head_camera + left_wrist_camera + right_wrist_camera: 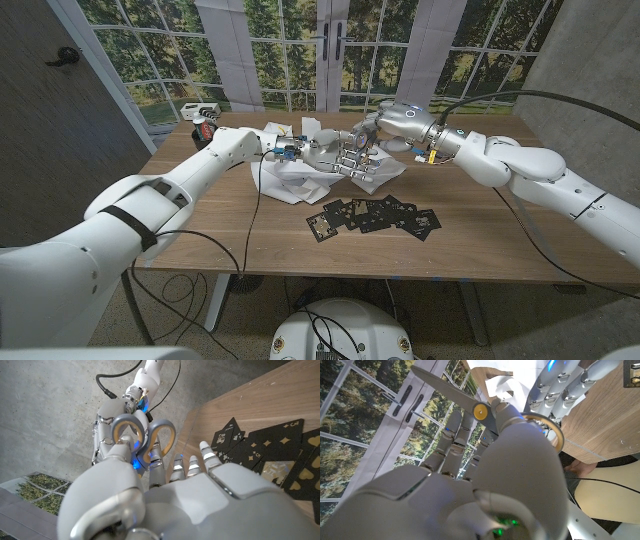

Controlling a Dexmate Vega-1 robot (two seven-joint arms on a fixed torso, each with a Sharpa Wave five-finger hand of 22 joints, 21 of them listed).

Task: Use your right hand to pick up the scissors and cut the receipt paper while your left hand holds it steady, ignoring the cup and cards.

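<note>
The scissors (352,155) have grey and gold handle loops (128,418) and a yellow pivot (480,410). My right hand (385,128) grips them near the pivot, above the far middle of the table. The blades point away from my left hand and the loops face it. My left hand (300,152) reaches in beside them over the crumpled white receipt paper (300,180). Its straight fingers (560,382) come up to the loops, and its thumb (122,455) overlaps one. The left hand is open and grips neither the scissors nor the paper.
Several black playing cards (375,215) lie scattered in front of the paper, toward me. A small red and dark object (204,130) and a white box (200,108) stand at the far left corner. Bare wooden table (250,240) lies near the front edge.
</note>
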